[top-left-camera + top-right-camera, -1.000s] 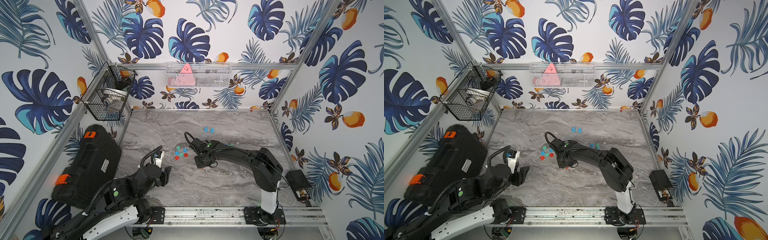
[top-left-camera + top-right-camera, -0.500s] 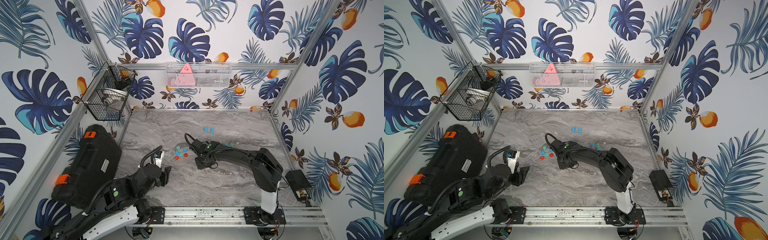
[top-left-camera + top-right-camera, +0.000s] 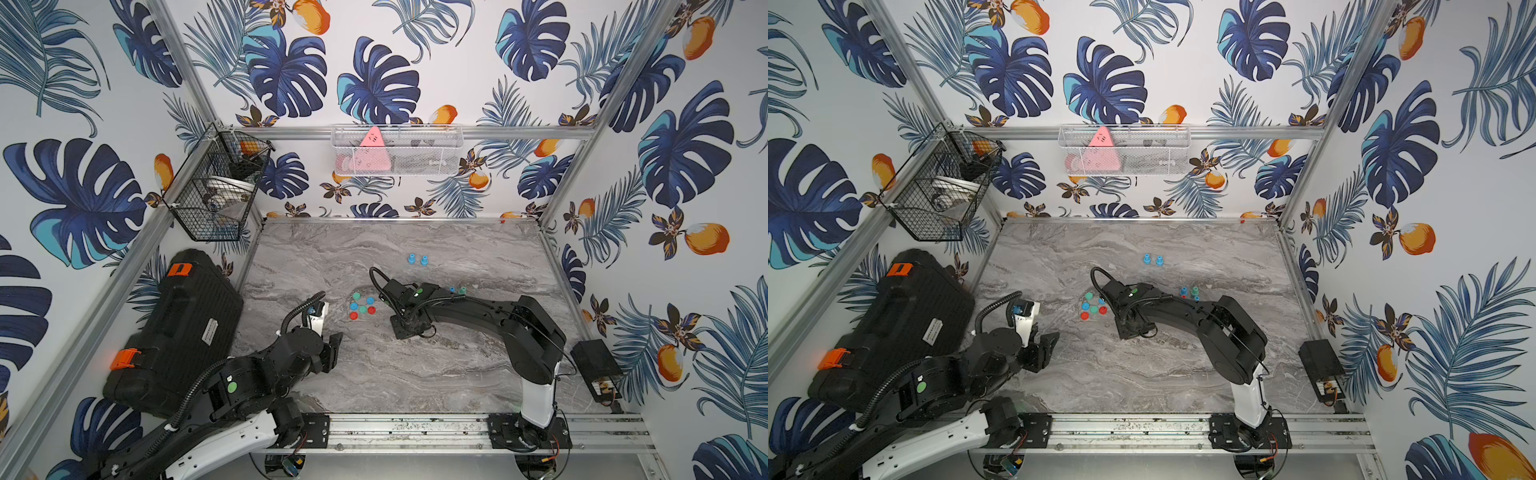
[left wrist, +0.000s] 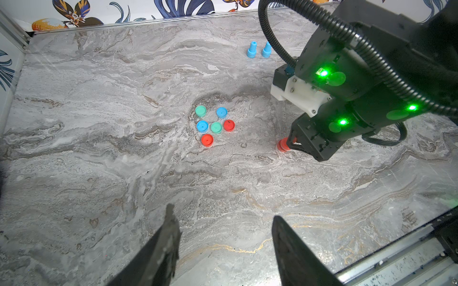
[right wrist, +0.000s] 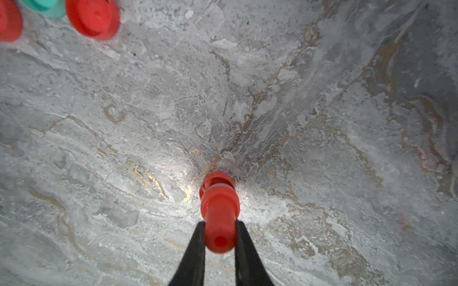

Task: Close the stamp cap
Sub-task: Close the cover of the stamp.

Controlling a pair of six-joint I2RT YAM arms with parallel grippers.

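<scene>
Quick update from my remote seat: the right gripper (image 5: pixel 220 224) is pinched on the thin handle of the small red plastic stamp (image 5: pixel 219 198), holding it upright with its wide end down over the grey marble-look tabletop (image 3: pixel 415 374). From the wrist view I can tell there's already a cap under that end, there's a pale line below the flange. The left gripper (image 4: pixel 223 218) hangs well above the table near my side, jaws spread, nothing in them

The six loose round caps (image 4: pixel 214 125) (two teal, two blue, two red) sit bunched together near the stamp but apart from it. My plan for doing this cleanly: keep the stamp vertical, centre it over the red cap already under it, then push straight down. Coming in tilted would probably just skate the cap away

Containers: the black wire basket (image 3: pixel 195 224) on the side wall has something white in it, can't make out what. The white mesh basket (image 3: pixel 432 162) on the back wall holds a pink triangular thing (image 3: pixel 370 153). The black hard case with orange latches (image 3: pixel 178 324) is shut, contents hidden
</scene>
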